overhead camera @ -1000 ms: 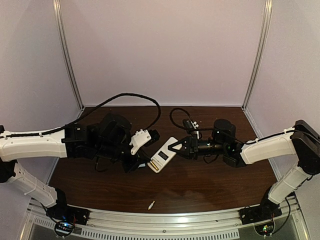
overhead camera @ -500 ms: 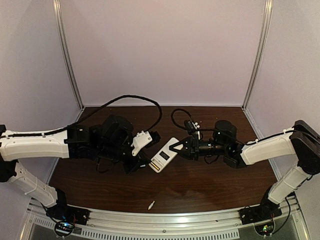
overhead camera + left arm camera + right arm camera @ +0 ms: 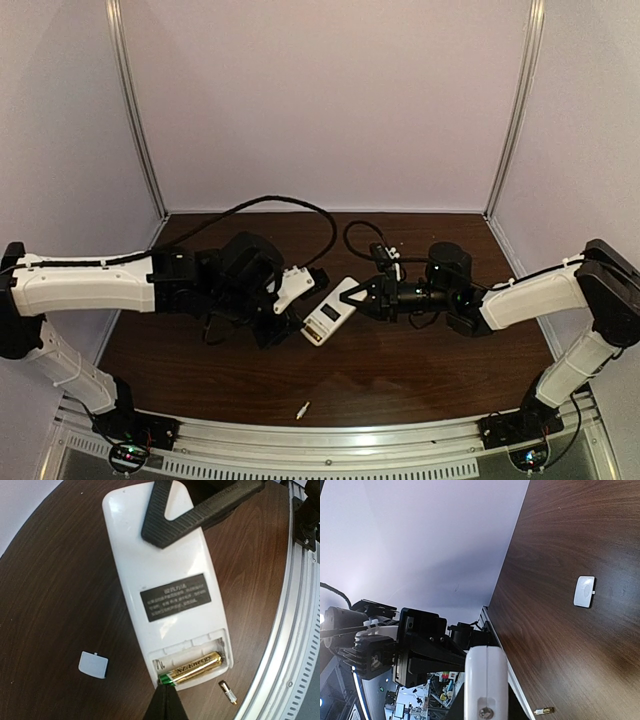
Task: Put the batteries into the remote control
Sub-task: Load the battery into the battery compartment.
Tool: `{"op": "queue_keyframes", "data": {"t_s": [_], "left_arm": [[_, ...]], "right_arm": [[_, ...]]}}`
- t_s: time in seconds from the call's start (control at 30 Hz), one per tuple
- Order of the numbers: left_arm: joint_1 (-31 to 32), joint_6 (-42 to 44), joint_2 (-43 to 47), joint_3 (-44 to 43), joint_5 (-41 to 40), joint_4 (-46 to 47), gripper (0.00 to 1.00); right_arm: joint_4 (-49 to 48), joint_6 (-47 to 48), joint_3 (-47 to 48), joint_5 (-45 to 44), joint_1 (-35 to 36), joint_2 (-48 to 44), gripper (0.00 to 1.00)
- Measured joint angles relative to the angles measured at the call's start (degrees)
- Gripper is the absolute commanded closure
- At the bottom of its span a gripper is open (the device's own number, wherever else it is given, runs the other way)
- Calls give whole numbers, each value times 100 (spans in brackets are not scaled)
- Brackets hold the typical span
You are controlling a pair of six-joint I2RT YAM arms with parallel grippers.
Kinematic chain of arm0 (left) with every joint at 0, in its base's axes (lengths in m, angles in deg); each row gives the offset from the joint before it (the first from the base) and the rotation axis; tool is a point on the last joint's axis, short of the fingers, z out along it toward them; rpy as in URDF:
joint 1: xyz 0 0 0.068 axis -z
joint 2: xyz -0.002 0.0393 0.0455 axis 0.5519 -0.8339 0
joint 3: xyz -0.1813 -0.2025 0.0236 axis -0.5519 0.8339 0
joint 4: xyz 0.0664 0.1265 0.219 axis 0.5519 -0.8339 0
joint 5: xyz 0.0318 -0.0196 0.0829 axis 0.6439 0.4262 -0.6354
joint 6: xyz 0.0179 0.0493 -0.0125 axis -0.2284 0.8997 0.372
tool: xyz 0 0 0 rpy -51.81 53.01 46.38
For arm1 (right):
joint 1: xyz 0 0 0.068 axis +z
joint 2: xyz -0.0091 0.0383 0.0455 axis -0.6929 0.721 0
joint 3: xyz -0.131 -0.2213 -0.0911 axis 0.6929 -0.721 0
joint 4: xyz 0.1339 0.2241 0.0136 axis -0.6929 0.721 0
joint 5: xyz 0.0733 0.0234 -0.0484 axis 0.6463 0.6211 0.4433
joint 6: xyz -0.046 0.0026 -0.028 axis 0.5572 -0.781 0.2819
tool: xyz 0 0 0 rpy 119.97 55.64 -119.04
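The white remote control (image 3: 330,310) is held above the table, back side up, by my right gripper (image 3: 352,293), which is shut on its far end; one ribbed finger (image 3: 170,515) lies across the back. One gold battery (image 3: 192,667) lies in the open recess at the near end. My left gripper (image 3: 165,705) is shut, its tips touching that battery's green end. The second battery (image 3: 228,692) lies on the table near the front rail, also seen in the top view (image 3: 302,409) and the right wrist view (image 3: 543,710). The remote's end (image 3: 486,685) shows at the bottom of the right wrist view.
The small white battery cover (image 3: 93,664) lies on the dark wood table, also in the right wrist view (image 3: 584,591). The metal front rail (image 3: 295,630) runs along the table's near edge. White walls enclose the back and sides.
My left gripper has lowered slightly at the remote's open end. The remote and the right gripper have hardly moved.
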Motion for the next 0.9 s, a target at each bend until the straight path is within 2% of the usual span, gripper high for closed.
{"op": "queue_keyframes", "data": {"t_s": [0.33, 0.5, 0.6, 0.73, 0.9], "left_arm": [[280, -92, -651, -695, -708, -649, 94], [402, -157, -868, -857, -1029, -822, 89], [415, -210, -859, -855, -1117, -911, 82], [376, -234, -645, -752, -1023, -907, 75], [66, -280, 258, -393, -684, -693, 69]], "right_arm": [[26, -72, -31, -188, -7, 50, 100], [105, -66, -37, -249, -9, 70, 100], [109, -50, -37, -256, -9, 79, 100], [4, 48, -37, -258, -15, 72, 100], [-35, 247, -81, -203, -44, 24, 100]]}}
